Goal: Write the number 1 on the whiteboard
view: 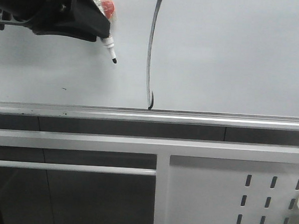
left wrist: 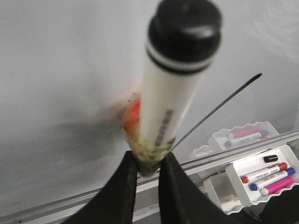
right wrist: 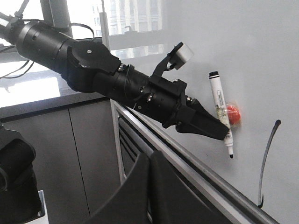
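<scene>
**Front view: marker tip clear of the finished stroke**

Left end effector (view: 96, 26) pinches the marker (view: 110, 50), tip pointing down and toward the robot's right. The number 1 (view: 151, 52) lies just beside the tip on that side, long axis near vertical, reaching down to the silver rail (view: 214, 118) of the whiteboard (view: 232, 56). Right end effector (right wrist: 148, 161) has its fingers pressed together, well apart from the stroke; the left arm is nearer. The stroke appears complete.
</scene>
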`<state>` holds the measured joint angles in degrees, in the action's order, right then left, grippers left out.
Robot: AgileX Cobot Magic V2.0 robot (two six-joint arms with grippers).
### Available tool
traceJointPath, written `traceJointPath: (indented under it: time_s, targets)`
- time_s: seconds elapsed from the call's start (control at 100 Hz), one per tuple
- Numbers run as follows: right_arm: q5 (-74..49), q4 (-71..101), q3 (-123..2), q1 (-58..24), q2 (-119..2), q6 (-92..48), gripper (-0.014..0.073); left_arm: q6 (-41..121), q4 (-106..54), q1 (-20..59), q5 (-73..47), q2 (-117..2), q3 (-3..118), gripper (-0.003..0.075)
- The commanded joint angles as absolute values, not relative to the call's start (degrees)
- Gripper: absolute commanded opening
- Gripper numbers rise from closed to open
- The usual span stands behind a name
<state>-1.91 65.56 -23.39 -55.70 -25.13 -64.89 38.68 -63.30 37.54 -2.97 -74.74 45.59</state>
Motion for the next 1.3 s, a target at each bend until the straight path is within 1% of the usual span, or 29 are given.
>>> traceJointPath:
  time_s: [0.0, 0.18, 1.14, 1.22, 1.29]
  targets:
    - [-0.4, 65.7, -24.7, -55.3, -25.2, -65.2, -0.0058, 38.3, -63.4, 35.4, -1.3, -73.4, 48.4, -0.0020]
    - [-0.4, 65.7, -24.7, -55.3, -25.2, -65.2, -0.0058, 38.3, -63.4, 33.0, -5.7, -73.6, 48.4, -0.0020]
    - [-0.3, 65.7, -24.7, -55.3, -25.2, -65.2, -0.0058, 38.3, -62.5, 33.0, -5.0, -73.6, 48.7, -0.0019]
    - [-0.3, 65.7, -24.7, -55.3, -25.2, -65.2, -0.0058, 38.3, -62.5, 33.0, -5.0, -73.6, 48.7, -0.0004]
    - [-0.3, 65.7, -24.7, -55.3, -25.2, -65.2, -0.0058, 38.3, -62.5, 33.0, -5.0, -73.6, 48.7, 0.0048]
